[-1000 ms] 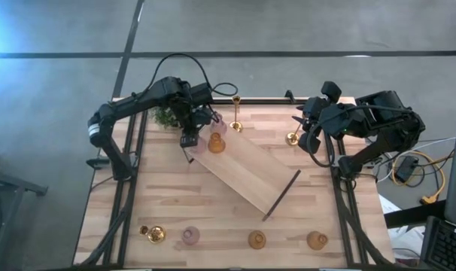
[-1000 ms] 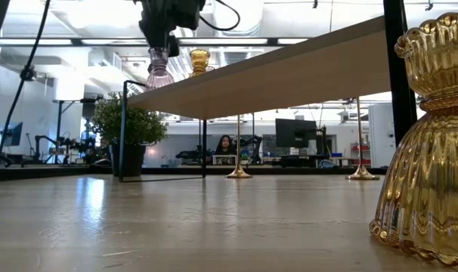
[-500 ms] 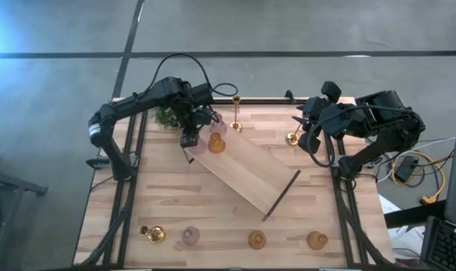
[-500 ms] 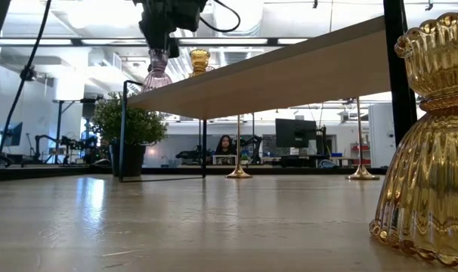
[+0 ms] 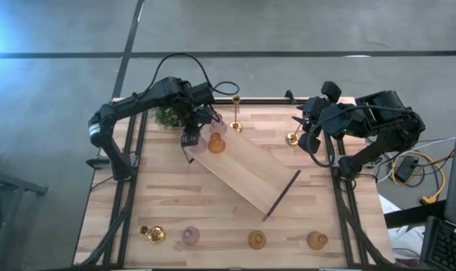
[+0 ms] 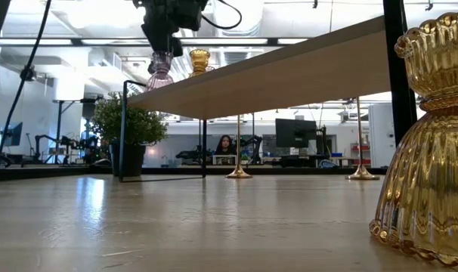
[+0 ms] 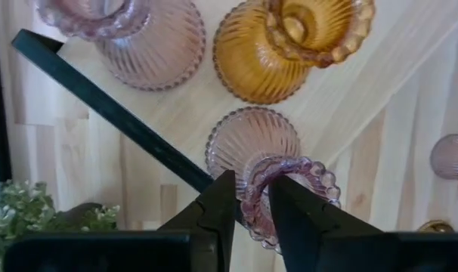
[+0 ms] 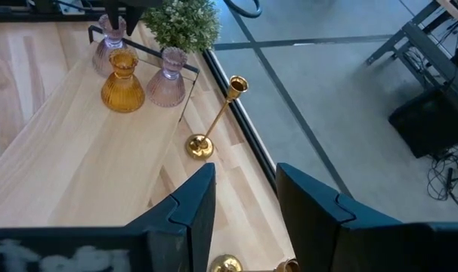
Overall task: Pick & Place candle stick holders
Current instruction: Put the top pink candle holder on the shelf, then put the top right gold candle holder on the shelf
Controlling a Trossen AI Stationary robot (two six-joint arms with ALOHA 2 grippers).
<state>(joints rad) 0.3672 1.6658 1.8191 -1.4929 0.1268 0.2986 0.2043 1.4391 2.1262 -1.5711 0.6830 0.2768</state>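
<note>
A light wooden tabletop carries a long pale raised shelf on black legs, lying diagonally at its middle. The left arm reaches over the shelf's far end beside a green potted plant; compared with a second ago, its fingers have eased apart. The left gripper now sits loosely around the rim of a pink glass holder standing on the shelf, next to another pink holder and an amber holder. This looks like a release, so that holder seems placed. The right arm waits bent over the tabletop's right edge, the right gripper open and empty near a gold stemmed holder. Four more holders line the near edge, not yet moved.
</note>
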